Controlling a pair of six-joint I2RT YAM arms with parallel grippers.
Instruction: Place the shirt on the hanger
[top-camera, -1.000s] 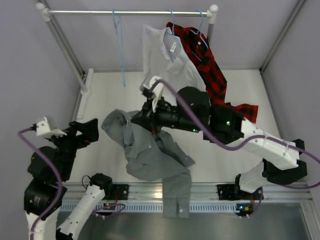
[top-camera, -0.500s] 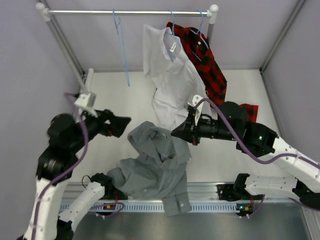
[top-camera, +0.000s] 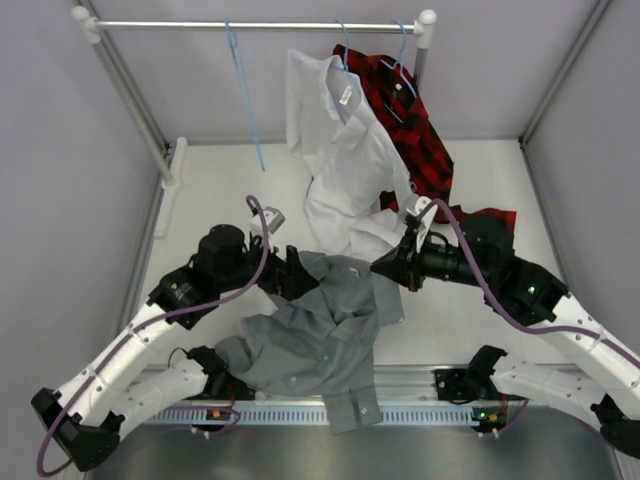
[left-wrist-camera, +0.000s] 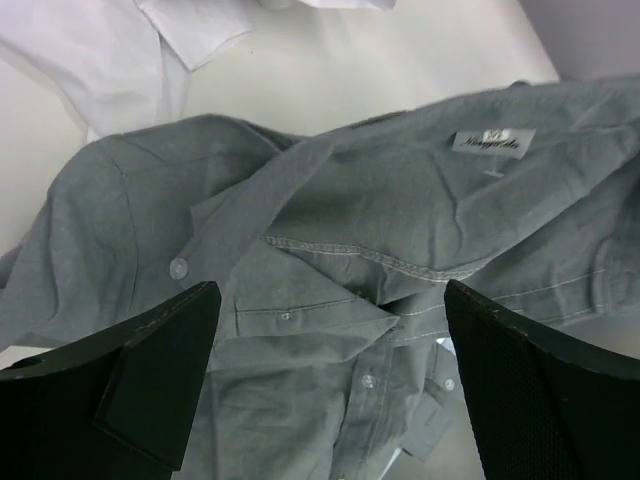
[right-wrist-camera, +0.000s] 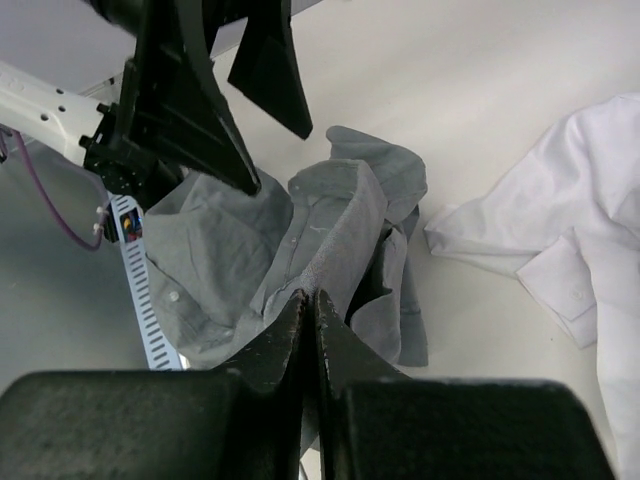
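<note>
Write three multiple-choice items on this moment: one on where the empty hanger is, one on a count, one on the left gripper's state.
1. Where is the blue hanger?
A) on the rail, left of the white shirt
B) on the floor
C) inside a shirt

2. How many shirts hang from the rail?
A) one
B) two
C) three

3. How does the left gripper stand?
A) shut on cloth
B) shut on nothing
C) open above the grey shirt

Answers:
1 A: its hook sits over the rail, and no garment is on it.
2 B: the white shirt and the plaid shirt hang, while the grey shirt is held up by the right gripper.
3 C: its fingers stand wide apart over the collar.
</note>
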